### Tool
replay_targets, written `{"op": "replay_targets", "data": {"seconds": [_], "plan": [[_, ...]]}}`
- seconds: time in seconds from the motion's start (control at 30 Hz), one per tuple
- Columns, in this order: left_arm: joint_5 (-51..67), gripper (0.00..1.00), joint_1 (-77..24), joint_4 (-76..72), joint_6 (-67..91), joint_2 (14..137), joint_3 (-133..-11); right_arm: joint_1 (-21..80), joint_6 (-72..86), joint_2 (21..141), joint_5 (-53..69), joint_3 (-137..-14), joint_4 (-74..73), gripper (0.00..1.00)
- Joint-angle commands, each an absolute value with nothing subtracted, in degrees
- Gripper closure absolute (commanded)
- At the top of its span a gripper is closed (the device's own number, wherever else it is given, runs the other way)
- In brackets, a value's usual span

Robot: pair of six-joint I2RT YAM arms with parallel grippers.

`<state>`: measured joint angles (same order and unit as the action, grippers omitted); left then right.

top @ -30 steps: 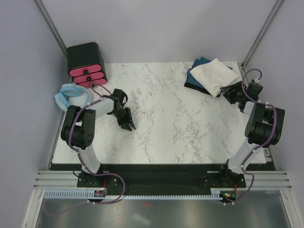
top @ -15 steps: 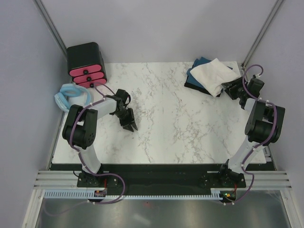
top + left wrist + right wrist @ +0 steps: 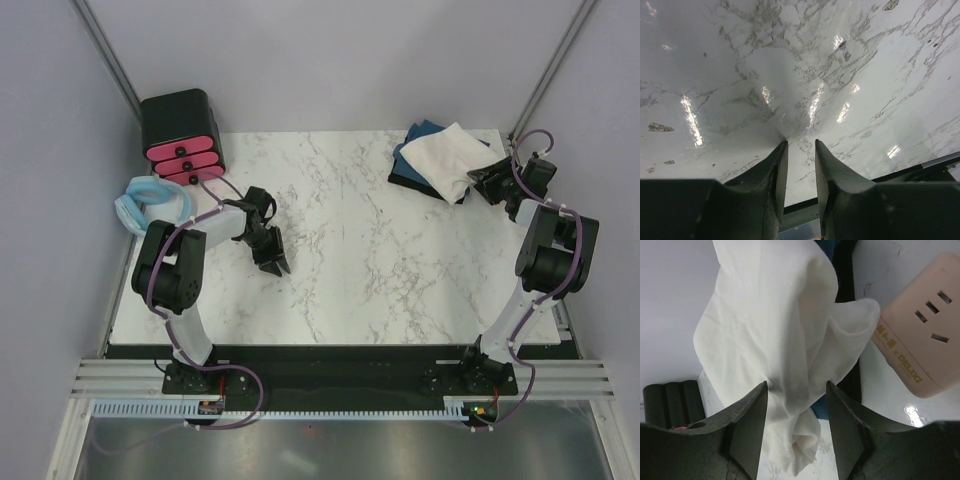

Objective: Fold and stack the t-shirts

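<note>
Right hand point(image 3: 797, 386), half open, astride the edge of the cream-white t-shirt point(image 3: 760, 325), teal-blue t-shirt point(image 3: 424, 130) beneath.

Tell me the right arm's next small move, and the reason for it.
Probably close the right gripper on the crumpled cream-white cloth shirt. Its open jaws straddle a fold of that shirt, which lies loosely folded on the dark teal-blue cloth shirt.

At the far right corner of the tabletop point(image 3: 380, 260) one t-shirt point(image 3: 450, 160) lies on the other t-shirt point(image 3: 421, 134), the right end effector point(image 3: 478, 183) just right of them; far left stands the drawer box point(image 3: 182, 135), the padded ring point(image 3: 140, 205) before it
</note>
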<state>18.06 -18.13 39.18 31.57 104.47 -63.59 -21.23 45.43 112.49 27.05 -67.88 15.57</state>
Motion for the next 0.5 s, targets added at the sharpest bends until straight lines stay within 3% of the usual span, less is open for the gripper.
{"op": "replay_targets", "data": {"seconds": [0.0, 0.3, 0.47], "plan": [[17.4, 0.65, -18.4, 39.8, 30.4, 104.9, -65.0, -21.4, 43.6, 111.0, 26.5, -67.8, 15.8, 0.42], [17.1, 0.65, -18.7, 40.0, 30.8, 104.3, -65.7, -21.4, 44.1, 111.5, 28.0, -67.8, 16.8, 0.42], [15.5, 0.64, -18.8, 40.2, 32.1, 103.0, -66.4, -19.3, 38.6, 102.8, 29.0, -66.2, 9.5, 0.42]]}}
